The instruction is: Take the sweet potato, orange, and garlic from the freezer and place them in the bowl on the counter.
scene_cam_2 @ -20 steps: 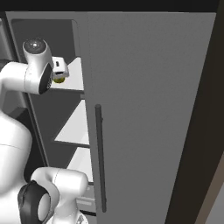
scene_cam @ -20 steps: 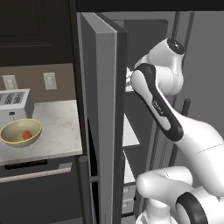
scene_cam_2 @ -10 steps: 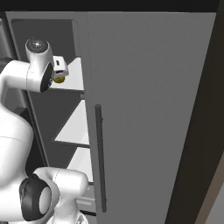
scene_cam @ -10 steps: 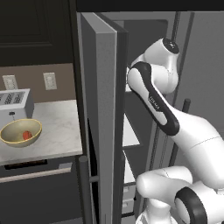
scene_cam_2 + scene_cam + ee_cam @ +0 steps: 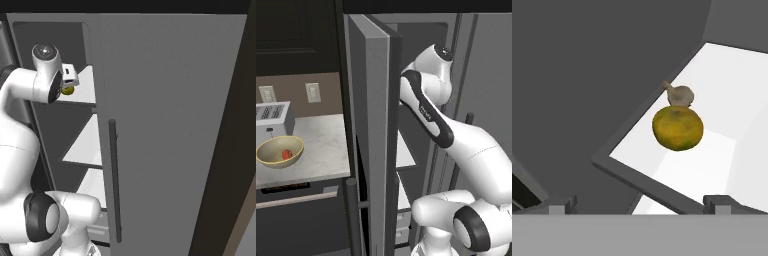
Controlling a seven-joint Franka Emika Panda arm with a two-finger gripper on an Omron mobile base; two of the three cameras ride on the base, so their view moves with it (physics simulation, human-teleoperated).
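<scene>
On a white shelf (image 5: 722, 80) of the freezer (image 5: 50, 35) lies the orange (image 5: 677, 128), yellow-olive and round. The garlic (image 5: 679, 94) sits just behind it, touching or nearly so. My gripper (image 5: 642, 207) is open, its fingertips (image 5: 562, 206) wide apart, short of the shelf's front edge and apart from the orange. From the right base view the gripper (image 5: 69, 81) hangs just above the orange (image 5: 66, 90). The sweet potato (image 5: 287, 154) lies in the pale yellow bowl (image 5: 271, 159) on the counter (image 5: 321, 150).
The freezer's open door (image 5: 368, 125) stands edge-on between the counter and my arm. A silver toaster (image 5: 273, 117) stands behind the bowl. The fridge's shut right door (image 5: 170, 125) with its long handle (image 5: 114, 180) is close beside the arm. Lower shelves (image 5: 87, 145) sit below.
My arm's upper link has swung left, nearer the open door. The hand has shifted slightly at the upper shelf. The orange, the bowl and the sweet potato have not moved.
</scene>
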